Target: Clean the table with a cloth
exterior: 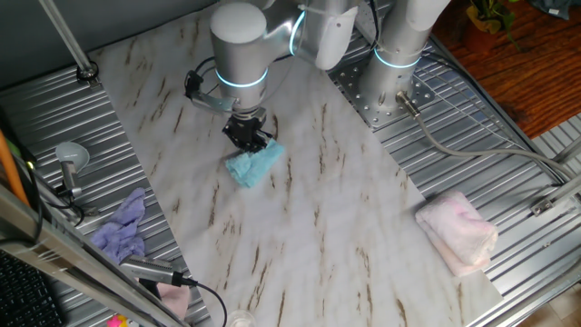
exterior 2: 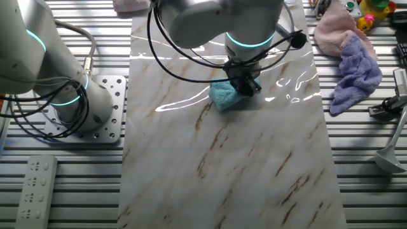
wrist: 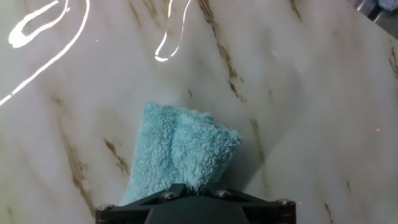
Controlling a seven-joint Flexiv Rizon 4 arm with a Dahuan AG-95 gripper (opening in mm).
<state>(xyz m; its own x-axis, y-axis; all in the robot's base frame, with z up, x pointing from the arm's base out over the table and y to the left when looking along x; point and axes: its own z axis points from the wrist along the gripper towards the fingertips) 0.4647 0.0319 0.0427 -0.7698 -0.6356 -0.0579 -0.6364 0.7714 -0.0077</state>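
Observation:
The turquoise terry cloth (exterior: 255,166) lies bunched on the white marble table (exterior: 318,209), pressed under my gripper (exterior: 250,136). The black fingers are closed on the cloth's upper edge. In the other fixed view the cloth (exterior 2: 224,97) sits left of the gripper (exterior 2: 245,84) on the table (exterior 2: 241,165). In the hand view the cloth (wrist: 180,152) sticks up bunched from the closed fingers (wrist: 186,190).
A pale pink towel (exterior: 458,232) lies at the table's right edge. A lavender rag (exterior: 123,232) lies on the ribbed metal at the left, near a cabled tool (exterior: 154,272). The arm's base (exterior: 395,82) stands behind. A power strip lies beside the slab.

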